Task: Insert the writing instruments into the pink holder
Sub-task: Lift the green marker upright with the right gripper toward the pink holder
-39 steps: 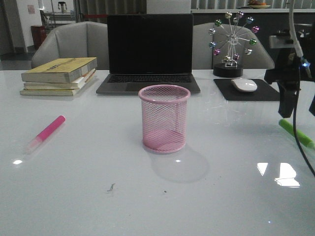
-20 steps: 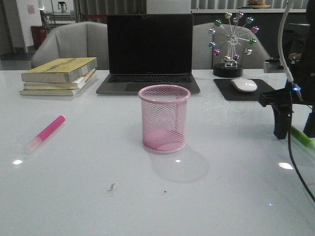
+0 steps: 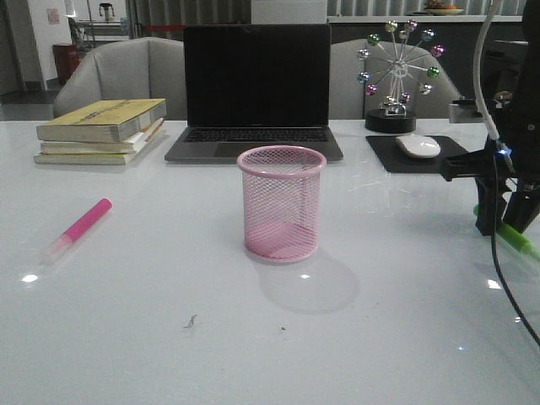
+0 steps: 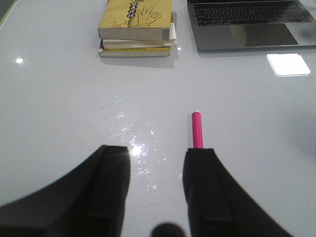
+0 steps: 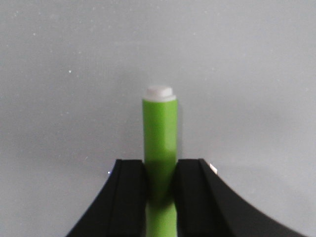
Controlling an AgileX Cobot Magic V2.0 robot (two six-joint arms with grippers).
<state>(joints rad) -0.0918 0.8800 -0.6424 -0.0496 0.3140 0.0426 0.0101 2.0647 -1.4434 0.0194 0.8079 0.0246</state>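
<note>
At the far left of the white table (image 3: pixel 152 337) sat a stack of books (image 3: pixel 101 131), 3 as far as could be counted, the top one yellow. Nearer the front edge on that side, the pink marker (image 3: pixel 78 229) lay flat on the table, its pale cap toward the front. In the left wrist view the left gripper (image 4: pixel 155 163) hung above the table with its 2 fingers spread apart and nothing between them; the pink marker (image 4: pixel 197 129) ran out from beside one finger, not held.

In the middle stood the pink holder (image 3: pixel 282 203), upright, with no marker visible inside it. Behind it was an open laptop (image 3: pixel 256 91) with a dark screen.

Further right, a small ferris-wheel ornament (image 3: pixel 398 74) stood at the back, and a white mouse (image 3: pixel 418 146) rested on a dark mouse pad (image 3: pixel 422 156).

At the far right, the right gripper (image 3: pixel 499 221) was down at the table over the green marker (image 3: pixel 516 240). In the right wrist view its 2 fingers (image 5: pixel 129 197) pressed against both sides of the green marker (image 5: pixel 159 133), clamped on its body, the white end pointing away.
</note>
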